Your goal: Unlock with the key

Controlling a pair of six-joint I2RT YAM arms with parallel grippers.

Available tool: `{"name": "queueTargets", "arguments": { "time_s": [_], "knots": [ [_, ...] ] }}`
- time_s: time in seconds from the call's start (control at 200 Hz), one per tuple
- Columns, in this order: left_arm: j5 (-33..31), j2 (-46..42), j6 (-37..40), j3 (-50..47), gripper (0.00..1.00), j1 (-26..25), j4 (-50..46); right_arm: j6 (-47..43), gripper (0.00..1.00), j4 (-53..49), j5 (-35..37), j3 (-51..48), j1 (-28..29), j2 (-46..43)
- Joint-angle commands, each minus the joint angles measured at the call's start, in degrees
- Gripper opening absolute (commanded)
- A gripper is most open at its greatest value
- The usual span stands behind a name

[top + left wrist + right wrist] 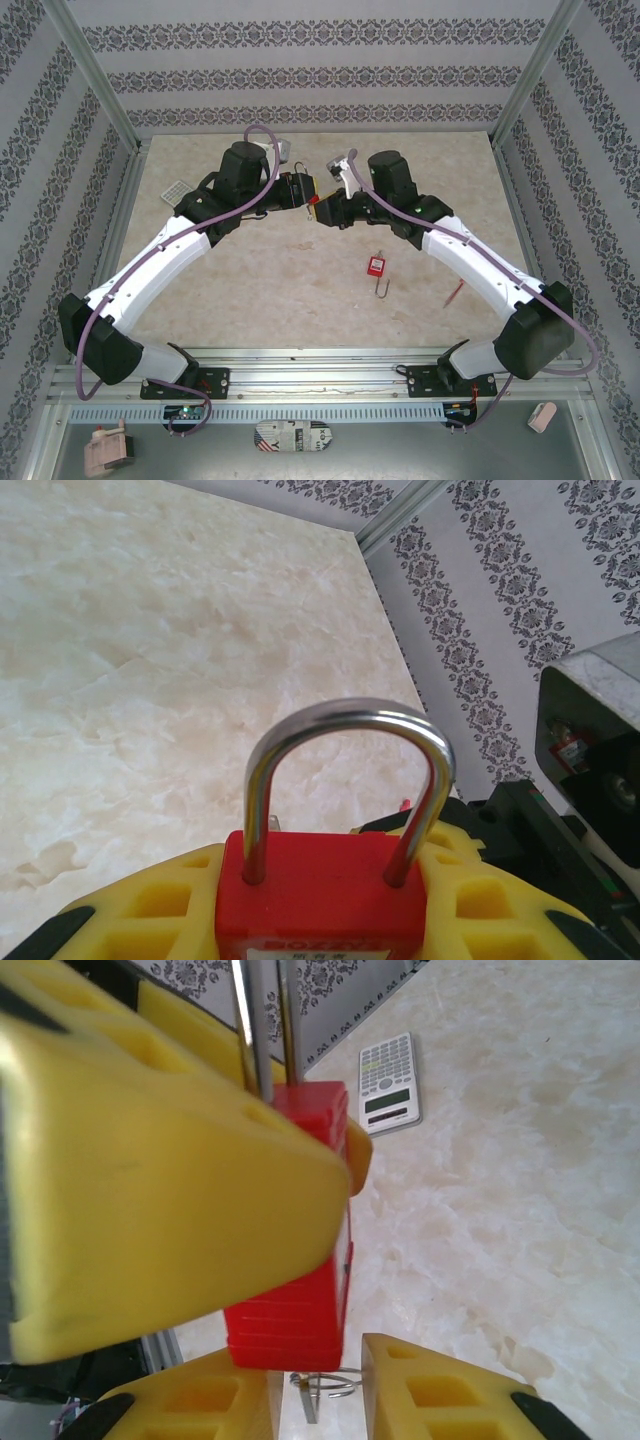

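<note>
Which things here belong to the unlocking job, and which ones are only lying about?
Job: red padlock in left gripper; key at right gripper.
Lying about: calculator, second padlock on the table, thin red stick.

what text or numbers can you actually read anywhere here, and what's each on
No text can be quoted.
red padlock: lettering at its lower edge, cut off by the frame, unreadable
calculator: keys and display too small to read
second padlock on the table: white label, too small
flag-patterned sticker at the near edge: print too small
</note>
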Motion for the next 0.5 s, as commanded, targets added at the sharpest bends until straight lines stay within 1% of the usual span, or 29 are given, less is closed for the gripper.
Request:
{"name": "queueTargets", "arguments": {
  "time_s": [0.0, 0.055, 0.13, 0.21, 0.315, 0.42, 0.495],
  "knots": [
    [0.6, 0.5, -1.0, 1.0, 0.00, -0.5, 1.3, 0.3, 0.29, 2.2, 1.6, -1.1, 1.3, -0.8],
    [1.0, 0.8, -1.4, 0.8, 0.00, -0.5, 1.9, 0.1, 0.28, 2.3, 2.3, -1.4, 1.7, -1.0],
    [1.7, 1.0, -1.8, 0.8, 0.00, -0.5, 2.5, 0.4, 0.20, 2.8, 3.1, -1.7, 1.7, -1.0],
    [1.9, 0.7, -2.0, 0.3, 0.00, -0.5, 3.1, 0.9, 0.11, 3.2, 2.3, -1.7, 1.5, -0.8],
    [1.7, 0.3, -2.0, 0.0, 0.00, -0.4, 3.1, 1.2, 0.04, 3.4, 2.4, -1.7, 1.3, -0.6],
    [1.6, 0.0, -2.3, -0.5, 0.00, -0.4, 3.2, 1.2, 0.00, 3.1, 3.5, -1.2, 1.2, -0.3],
    [1.6, 0.1, -2.8, -0.6, 0.00, -0.4, 3.3, 0.8, 0.00, 2.4, 4.6, -0.8, 1.4, 0.0]
  ]
}}
